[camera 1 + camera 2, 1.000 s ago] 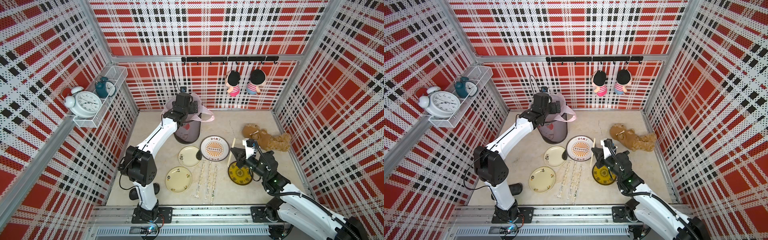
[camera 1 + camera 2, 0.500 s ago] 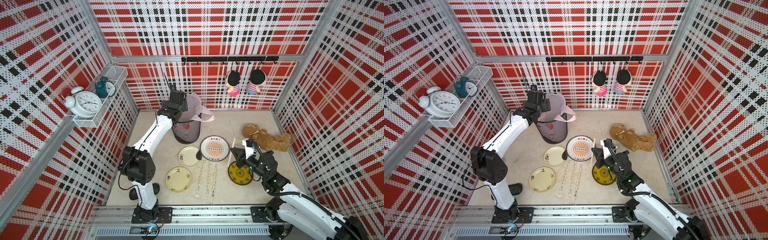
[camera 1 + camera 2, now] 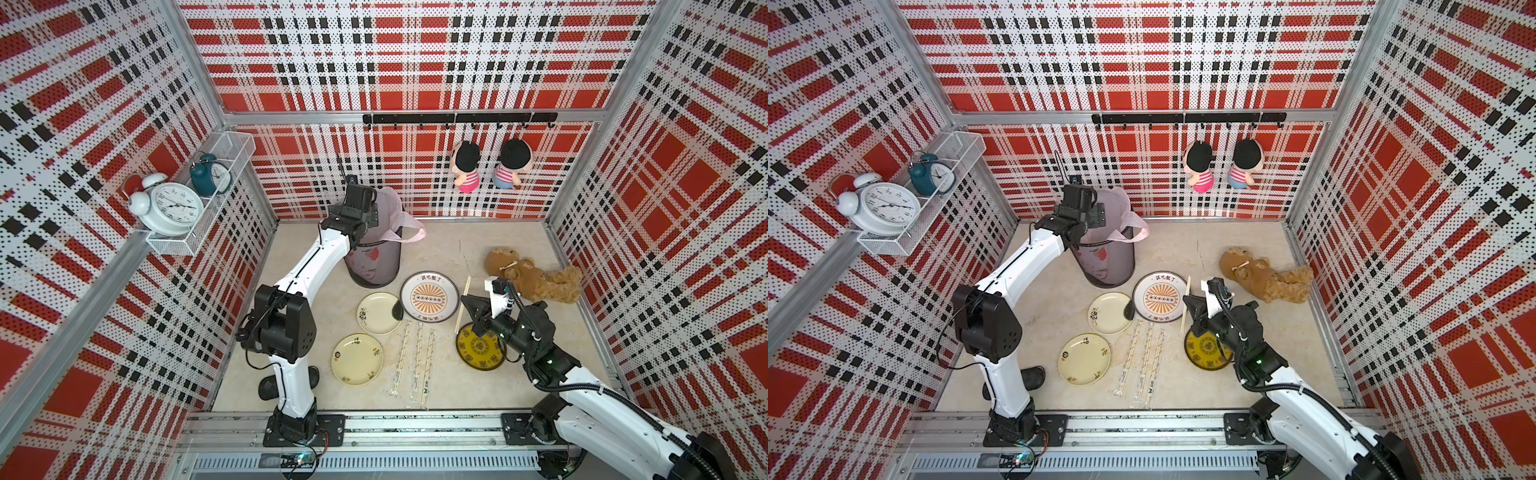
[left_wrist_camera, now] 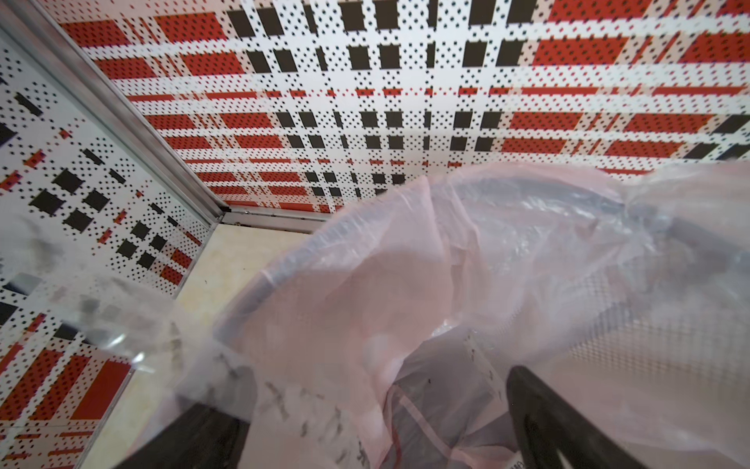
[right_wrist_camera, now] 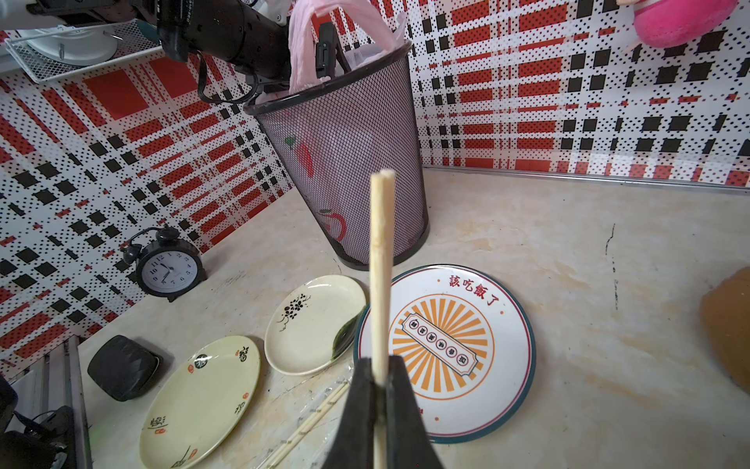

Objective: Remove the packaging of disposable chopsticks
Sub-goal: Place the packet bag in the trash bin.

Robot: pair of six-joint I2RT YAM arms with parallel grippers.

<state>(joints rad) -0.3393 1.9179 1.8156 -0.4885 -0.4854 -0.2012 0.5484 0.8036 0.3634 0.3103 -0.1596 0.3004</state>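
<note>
Left fingers (image 4: 548,418) are spread wide over the mesh bin (image 3: 374,266) at the back, just left of centre. A clear printed sleeve (image 4: 121,320) looks draped against one of them above the pink liner (image 4: 365,264) — it's been let go, but I can't tell if it's dropping free or clinging. This film looks weightless and floppy, and probably staticky, so it may need a shake. Right fingers (image 5: 365,406) are clamped on a bare pair of chopsticks (image 5: 381,264), gripped near the middle, with one end poking out over the sunburst plate (image 5: 507,365). Three wrapped pairs (image 3: 417,357) lie side by side on the bench (image 3: 478,249) near the front, between the cream plates (image 3: 357,359) on the left and the yellow plate (image 3: 473,357) on the right. The sticks look light, stiff and a bit snappable — I'd pinch the wood through the film at one end and tug the loose sleeve tip at the other.
</note>
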